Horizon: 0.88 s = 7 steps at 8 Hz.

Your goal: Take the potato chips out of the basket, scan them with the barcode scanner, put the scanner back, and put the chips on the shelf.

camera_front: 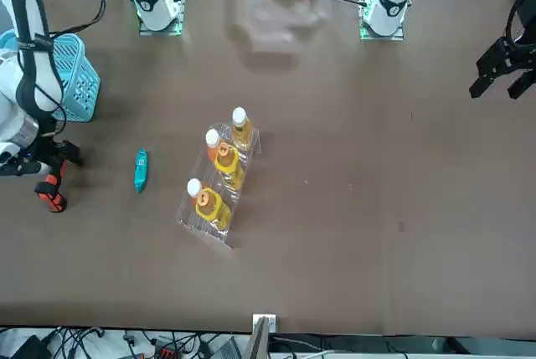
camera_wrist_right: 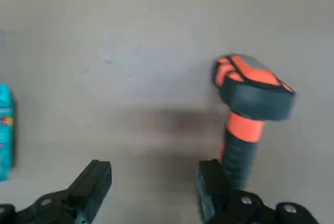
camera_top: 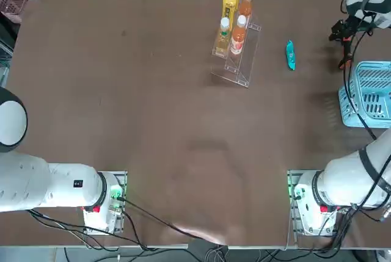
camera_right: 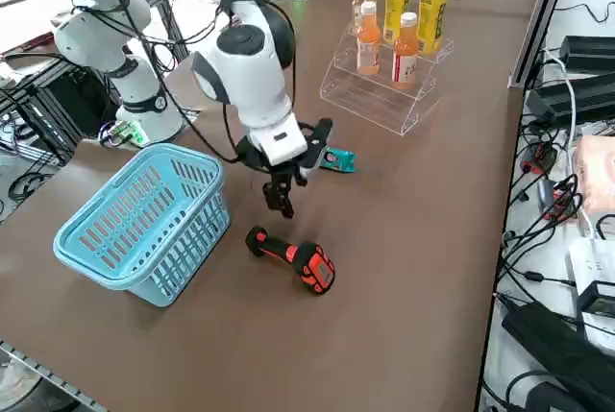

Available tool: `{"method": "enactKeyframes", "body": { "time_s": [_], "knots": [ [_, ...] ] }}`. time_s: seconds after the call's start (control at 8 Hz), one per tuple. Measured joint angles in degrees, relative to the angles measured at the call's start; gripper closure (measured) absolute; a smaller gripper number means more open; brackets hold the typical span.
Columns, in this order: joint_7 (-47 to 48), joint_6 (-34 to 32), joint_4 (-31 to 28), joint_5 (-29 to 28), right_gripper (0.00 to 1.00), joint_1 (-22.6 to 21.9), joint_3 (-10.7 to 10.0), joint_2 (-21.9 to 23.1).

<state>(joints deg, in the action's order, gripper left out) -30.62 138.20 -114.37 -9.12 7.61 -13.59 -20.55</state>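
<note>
The blue basket (camera_right: 142, 220) lies behind the open, empty jaws of the right gripper (camera_wrist_right: 154, 167); the chips are out. The shelf (camera_right: 377, 95), well left, lacks them; its bottles (camera_right: 405, 50) narrow the space. The scanner (camera_right: 293, 256) lies just beside the jaws, the chip packet (camera_top: 290, 55) left; scanning cannot be confirmed.

I count five bottles (camera_right: 397, 7) on my table (camera_right: 404, 268), three of them with white caps (camera_right: 408, 19), and one clear stepped shelf (camera_right: 370, 105). I also see one blue basket (camera_right: 197, 256), one barcode scanner (camera_right: 313, 266) and one chip packet (camera_top: 290, 55)
</note>
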Motion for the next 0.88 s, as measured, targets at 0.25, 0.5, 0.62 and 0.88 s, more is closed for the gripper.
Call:
{"method": "enactKeyframes", "body": {
  "time_s": [0.25, 0.5, 0.62, 0.88],
  "knots": [
    [-2.1, 0.0, 2.5, 0.0, 0.0, 3.5, 0.0, -3.4],
    [-4.0, 0.1, 5.0, 0.0, 0.0, 5.8, 0.1, -6.4],
    [-4.4, 0.1, 5.9, 0.0, 0.0, 6.5, 0.1, -7.7],
    [-4.5, 0.2, 8.6, 0.0, 0.0, 6.7, 0.1, -10.8]
  ]
}}
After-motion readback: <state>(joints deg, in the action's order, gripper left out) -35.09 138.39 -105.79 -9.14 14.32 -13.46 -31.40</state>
